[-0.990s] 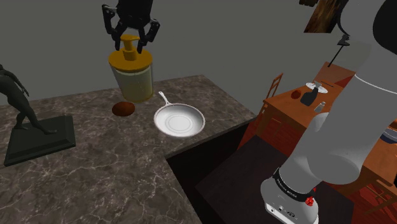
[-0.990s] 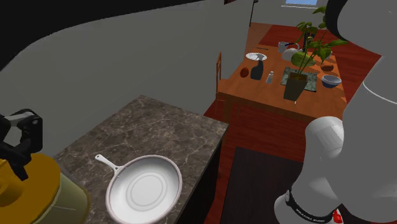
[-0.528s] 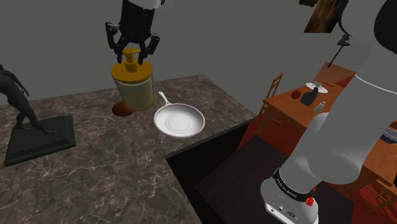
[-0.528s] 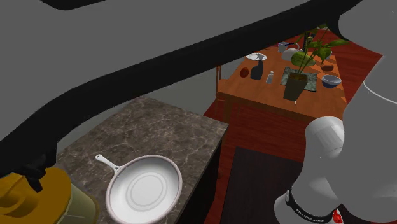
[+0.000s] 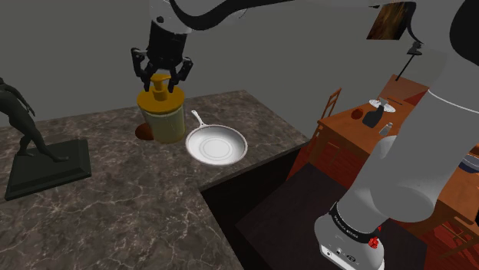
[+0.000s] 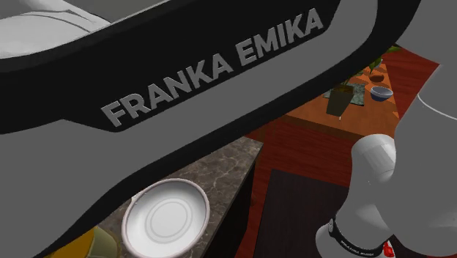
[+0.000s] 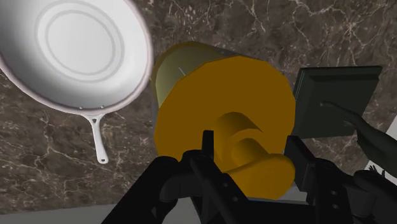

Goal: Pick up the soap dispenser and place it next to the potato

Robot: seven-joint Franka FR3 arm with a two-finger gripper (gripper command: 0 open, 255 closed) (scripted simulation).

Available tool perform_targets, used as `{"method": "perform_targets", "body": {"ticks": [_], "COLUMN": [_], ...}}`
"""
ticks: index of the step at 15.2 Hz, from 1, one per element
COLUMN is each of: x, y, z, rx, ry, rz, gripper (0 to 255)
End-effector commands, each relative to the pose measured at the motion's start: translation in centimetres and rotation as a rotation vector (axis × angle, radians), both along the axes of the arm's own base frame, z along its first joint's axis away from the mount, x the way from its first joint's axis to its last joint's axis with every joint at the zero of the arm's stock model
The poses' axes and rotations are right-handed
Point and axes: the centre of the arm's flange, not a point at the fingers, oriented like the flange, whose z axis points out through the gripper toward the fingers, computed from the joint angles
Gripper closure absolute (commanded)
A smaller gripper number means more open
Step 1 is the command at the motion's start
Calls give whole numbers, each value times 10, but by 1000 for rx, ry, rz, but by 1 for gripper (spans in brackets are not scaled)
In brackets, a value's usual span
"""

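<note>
I read the gripper (image 5: 161, 77) as closed on the top of the soap dispenser (image 5: 162, 116), which hangs upright directly beneath it, long axis vertical. The potato (image 5: 142, 132) lies just beside its base, toward the shoulder view's left; release requires only a straight descent.

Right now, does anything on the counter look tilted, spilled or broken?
Nothing stands out. The soap dispenser is upright in the gripper beside the potato; the white pan and the dark statue sit level.
</note>
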Motion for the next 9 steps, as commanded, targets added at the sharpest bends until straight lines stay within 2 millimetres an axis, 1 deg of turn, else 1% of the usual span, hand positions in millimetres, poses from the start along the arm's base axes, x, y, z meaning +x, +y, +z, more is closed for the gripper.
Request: {"method": "perform_targets", "body": {"ticks": [1,9], "x": [0,0], "y": [1,1], "z": [-10,-52], "rx": [1,1], "ry": [-1,-1], "rz": [0,0], "gripper": [255,255]}}
